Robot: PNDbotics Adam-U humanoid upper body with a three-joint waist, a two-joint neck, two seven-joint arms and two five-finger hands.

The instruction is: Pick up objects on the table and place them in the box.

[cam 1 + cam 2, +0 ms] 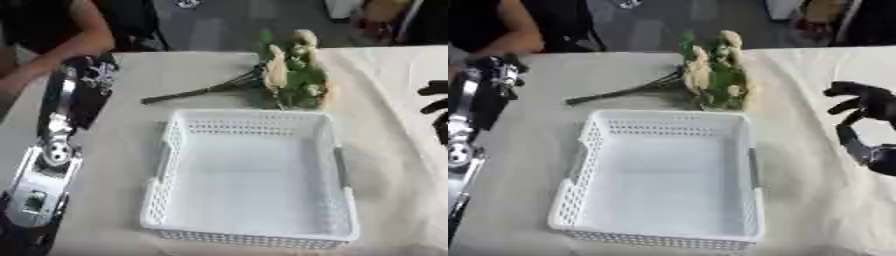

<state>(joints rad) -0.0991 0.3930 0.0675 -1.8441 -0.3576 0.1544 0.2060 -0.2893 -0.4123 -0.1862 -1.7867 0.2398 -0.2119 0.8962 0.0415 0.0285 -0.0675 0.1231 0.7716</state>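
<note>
It looked like an indoor test room: a cloth-covered surface stood on a grey floor, with a person seated at the upper left.

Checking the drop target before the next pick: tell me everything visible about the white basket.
The white basket is a shallow rectangular tray that looks like plastic, with perforated walls, a solid floor and a grey strip along its right rim. It looks empty. It sits flat on the cloth-covered table, slightly askew in the picture, just in front of the bunch of flowers, whose leaves reach its far rim; contact is unclear. Neither hand touches it.
</note>
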